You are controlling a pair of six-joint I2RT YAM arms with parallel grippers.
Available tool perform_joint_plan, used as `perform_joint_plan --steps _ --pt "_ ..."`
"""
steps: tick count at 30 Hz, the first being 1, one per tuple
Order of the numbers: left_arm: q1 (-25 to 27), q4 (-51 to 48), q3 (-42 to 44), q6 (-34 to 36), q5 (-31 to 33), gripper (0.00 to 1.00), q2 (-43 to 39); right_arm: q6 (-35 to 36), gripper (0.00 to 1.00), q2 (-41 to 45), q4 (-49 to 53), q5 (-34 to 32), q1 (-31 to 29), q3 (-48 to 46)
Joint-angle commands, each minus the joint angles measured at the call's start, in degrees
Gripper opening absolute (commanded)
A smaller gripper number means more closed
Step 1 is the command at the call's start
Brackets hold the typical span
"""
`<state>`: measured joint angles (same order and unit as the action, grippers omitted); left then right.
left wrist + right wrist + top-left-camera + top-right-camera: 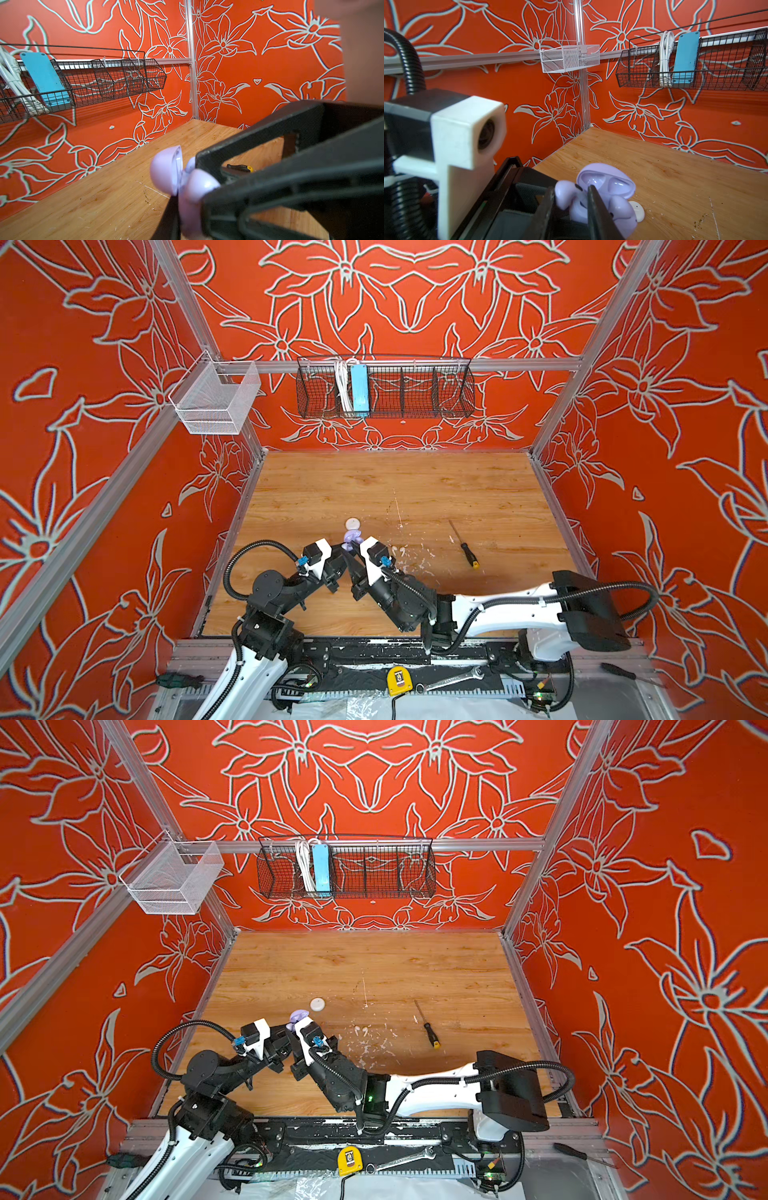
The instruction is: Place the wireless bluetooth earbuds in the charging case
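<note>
The lavender charging case [352, 536] [298, 1016] is held just above the wooden table, lid [606, 182] open. My left gripper [189, 214] [345, 548] is shut on its base [192, 187]. My right gripper [571, 199] [355, 546] hovers over the case mouth with its jaws slightly apart. A lavender earbud [563, 194] lies between them against one finger, at the case's socket. Another lavender earbud [619, 207] sits in the case beside it. Two small white earbud-like pieces [360, 1029] lie on the table to the right.
A round white case [352, 524] [636, 209] lies just behind the lavender one. A screwdriver [464, 545] lies right of centre among white flecks. A black wire basket [384, 385] and a white mesh basket [216, 398] hang on the walls.
</note>
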<state>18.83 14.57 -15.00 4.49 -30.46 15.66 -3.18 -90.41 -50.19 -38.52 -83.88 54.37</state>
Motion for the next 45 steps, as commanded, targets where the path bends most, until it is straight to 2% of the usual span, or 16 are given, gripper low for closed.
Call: perform_joint_plan --steps 1,12,17,26,33,40,45 --pt "0.1 2.5 -1.4 0.3 -0.4 0.00 -1.0 1.5 0.28 -0.7 0.5 -0.8 -0.7 -0.3" --pt "0.2 2.0 -0.7 1.0 -2.6 0.00 -1.6 1.2 0.30 0.1 3.4 -4.8 -0.6 1.5" --pt "0.1 2.0 -0.2 1.8 -2.7 0.00 -2.5 1.3 0.37 -0.3 3.8 -6.6 -0.6 2.5" --pt "0.1 2.6 0.2 2.7 -4.7 0.00 -2.0 0.5 0.39 -0.3 4.4 -6.1 -0.6 3.8" --pt "0.2 2.6 0.5 2.7 -4.4 0.00 -3.1 -0.6 0.29 0.0 4.4 -6.8 -0.5 3.4" --pt "0.2 2.6 0.6 2.8 -4.1 0.00 -3.0 -1.9 0.23 1.3 4.2 -7.7 -0.5 2.2" --pt "0.2 2.5 1.0 2.8 -3.3 0.00 -2.8 -1.7 0.15 1.0 4.1 -7.8 -0.5 2.8"
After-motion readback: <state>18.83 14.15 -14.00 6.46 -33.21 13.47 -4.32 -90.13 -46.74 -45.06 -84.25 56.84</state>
